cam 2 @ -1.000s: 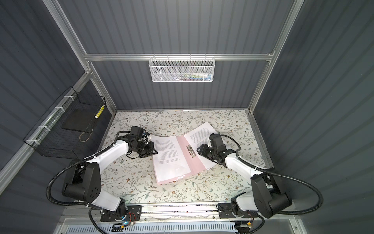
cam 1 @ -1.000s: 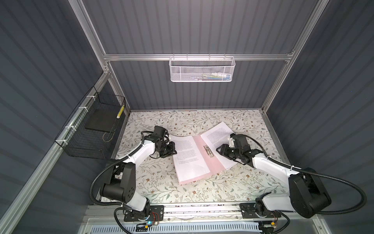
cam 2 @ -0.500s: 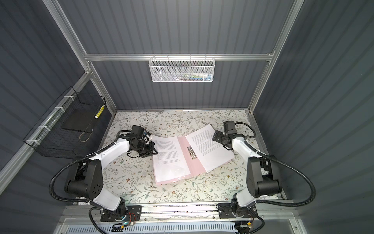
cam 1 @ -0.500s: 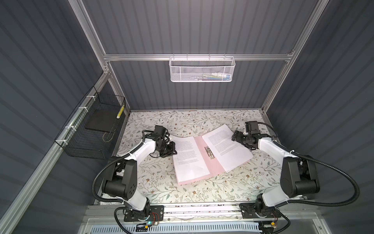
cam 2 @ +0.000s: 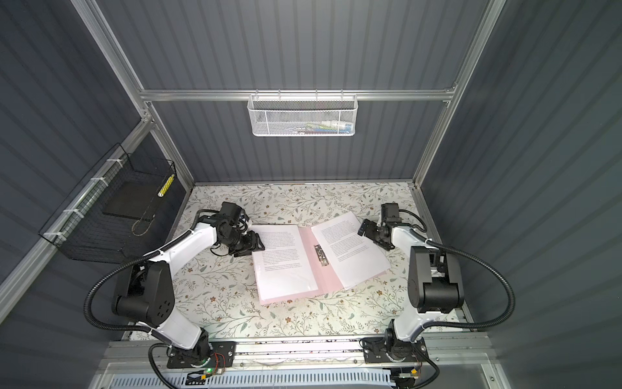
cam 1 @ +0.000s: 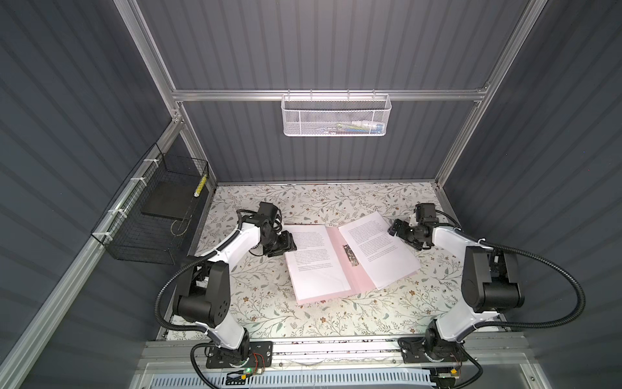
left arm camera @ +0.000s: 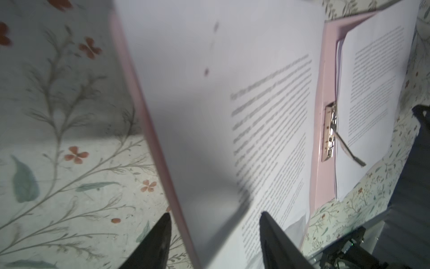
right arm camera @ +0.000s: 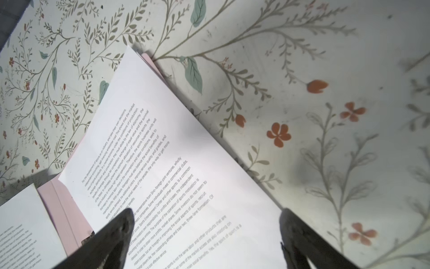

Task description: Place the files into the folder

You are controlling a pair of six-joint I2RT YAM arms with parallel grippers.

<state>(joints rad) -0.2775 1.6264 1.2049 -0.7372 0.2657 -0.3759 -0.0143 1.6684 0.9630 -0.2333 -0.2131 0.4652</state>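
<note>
The pale pink folder (cam 1: pixel 361 284) lies open on the floral table, its metal clip (cam 1: pixel 350 256) along the spine. Printed white files rest on both flaps: one sheet on the left (cam 1: pixel 316 266) and a stack on the right (cam 1: pixel 377 249). My left gripper (cam 1: pixel 290 244) sits low at the left flap's outer edge. In the left wrist view it (left arm camera: pixel 215 213) is open, and the pink edge (left arm camera: pixel 149 130) and a sheet pass between its fingers. My right gripper (cam 1: pixel 395 230) hovers open at the right stack's far corner, over the text (right arm camera: pixel 162 151), holding nothing.
A black wire basket (cam 1: pixel 148 215) hangs on the left wall with a dark flat slab in it. A white mesh basket (cam 1: pixel 336 116) hangs on the back rail. Enclosure walls close in the table on three sides.
My right gripper has drawn back from the folder's middle to the right stack's far corner, opening wider. My left gripper, shut at the left flap's edge before, now stands open.
</note>
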